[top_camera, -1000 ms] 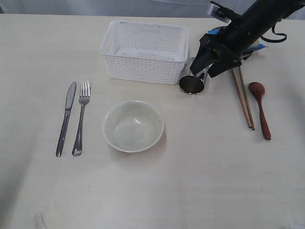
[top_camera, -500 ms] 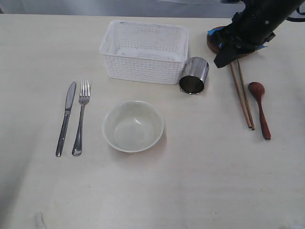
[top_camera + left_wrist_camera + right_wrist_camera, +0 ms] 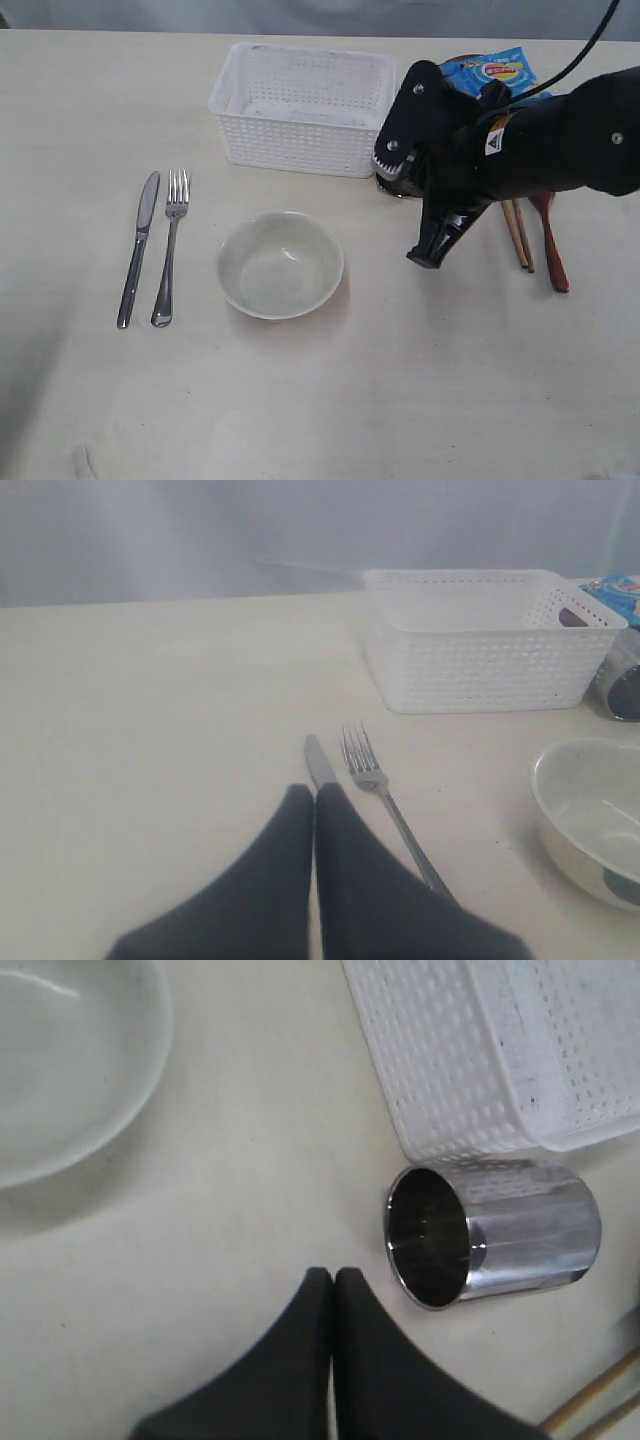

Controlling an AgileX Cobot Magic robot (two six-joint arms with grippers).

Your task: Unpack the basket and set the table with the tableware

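Observation:
The white basket (image 3: 300,105) stands at the back, with nothing showing inside it. In front of it lie the off-white bowl (image 3: 280,265), the knife (image 3: 138,250) and the fork (image 3: 170,250). The steel cup (image 3: 490,1235) lies on its side against the basket's corner, mouth towards my right gripper (image 3: 333,1275), which is shut and empty just short of it. In the exterior view the right arm covers most of the cup. Chopsticks (image 3: 520,240) and the dark spoon (image 3: 553,255) lie to the right. My left gripper (image 3: 315,792) is shut and empty, with the knife (image 3: 320,760) ahead of it. The brown plate is hidden.
A blue crisp packet (image 3: 495,72) lies at the back right behind the right arm. The table (image 3: 400,400) spreads wide in front of the bowl. The left wrist view also shows the basket (image 3: 480,640) and the bowl (image 3: 590,815).
The right arm has swung from the back right, near the plate, forward over the cup. The crisp packet now shows at the back. Nothing else has moved.

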